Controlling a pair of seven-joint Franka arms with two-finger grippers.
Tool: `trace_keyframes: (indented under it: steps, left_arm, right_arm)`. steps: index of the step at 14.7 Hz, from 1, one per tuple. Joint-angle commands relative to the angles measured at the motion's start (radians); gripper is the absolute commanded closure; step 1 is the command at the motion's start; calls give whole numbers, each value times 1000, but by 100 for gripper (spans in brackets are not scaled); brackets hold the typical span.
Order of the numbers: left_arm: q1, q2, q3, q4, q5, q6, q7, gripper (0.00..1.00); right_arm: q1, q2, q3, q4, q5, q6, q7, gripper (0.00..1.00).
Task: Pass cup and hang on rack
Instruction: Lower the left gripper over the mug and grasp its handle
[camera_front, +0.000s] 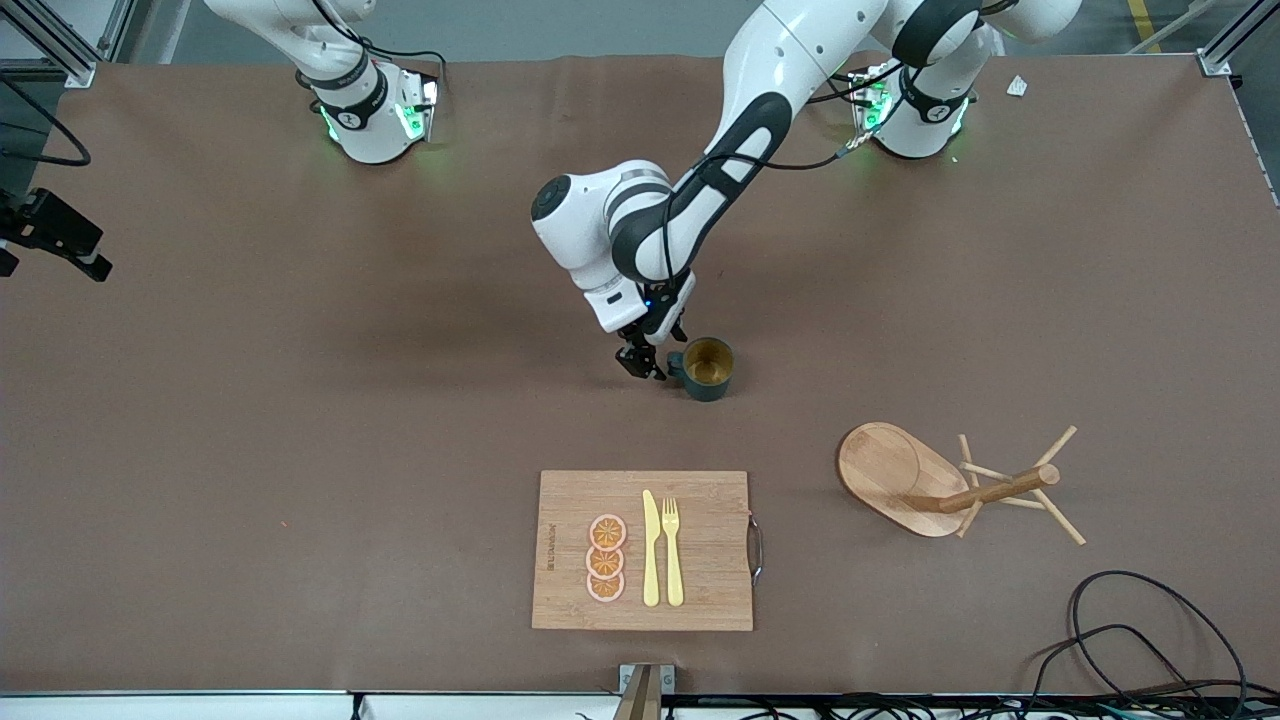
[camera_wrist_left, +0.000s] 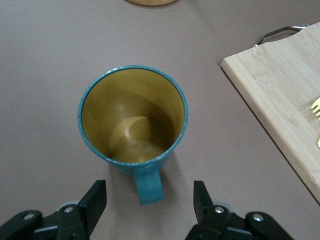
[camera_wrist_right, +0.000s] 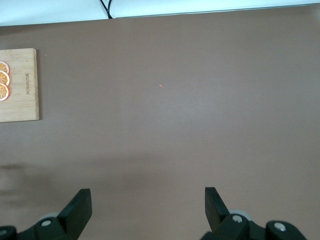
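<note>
The cup (camera_front: 708, 368) stands upright on the table (camera_front: 300, 420), farther from the front camera than the cutting board (camera_front: 700, 560); the left gripper (camera_front: 650, 362) sits low beside its handle, jaws apart and astride it, not touching; the right gripper (camera_wrist_right: 147, 207) waits over bare table, jaws apart; the rack (camera_front: 950, 485) stands upright toward the left arm's end.

Before my left gripper (camera_wrist_left: 150, 202), whose fingers (camera_wrist_left: 95, 200) look like matt black plastic, the cup (camera_wrist_left: 133, 120) shows a glossy, smooth glaze. The tabletop (camera_front: 300, 420) looks matt brown. The rack (camera_front: 935, 480) and cutting board (camera_front: 700, 500) are pale wood.
</note>
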Motion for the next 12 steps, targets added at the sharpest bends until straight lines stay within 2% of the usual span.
trace_keyframes:
  steps: [1,3,7,12]
  left_arm:
    - [-7,13,8,21,19,1,-7,39]
    - [-4,13,8,21,17,1,-4,54]
    - [9,10,8,21,17,3,4,99]
    - [32,-38,6,22,5,-5,53,100]
  right_arm:
    - [4,0,4,1,-3,3,-12,0]
    - [4,0,4,1,-3,2,-12,0]
    - [18,0,5,1,-3,0,-8,0]
    - [24,-1,5,1,-5,0,0,0]
